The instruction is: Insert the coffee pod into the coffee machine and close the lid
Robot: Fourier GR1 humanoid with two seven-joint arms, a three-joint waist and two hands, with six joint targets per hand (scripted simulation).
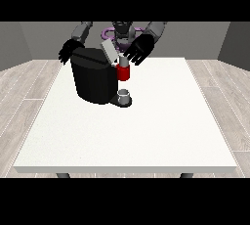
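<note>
The hand at the view's right (139, 49) hangs in the upper middle of the frame with its fingers spread and pointing down, holding nothing. Its fingertips reach just above the pod holder (123, 71), a red block with a pale grey top at the machine's right side; whether they touch that top I cannot tell.

The hand at the view's left (68, 51) shows at the upper left, behind the machine's back corner. Its fingers also look spread and relaxed, and it grips nothing that shows.

The coffee machine (94, 76) is a black body standing on the table (146, 131) in the upper left part of the tabletop. Its lid (109, 51), a grey flap, stands raised and tilted, between the two hands and just left of the hand at the view's right.

The pale piece on top of the red holder may be the pod, just left of the fingertips of the hand at the view's right; I cannot tell it apart for certain.

Below the holder, a small grey cup (124, 95) stands on the machine's dark base plate, at the lower right of the machine. What it holds cannot be seen.
</note>
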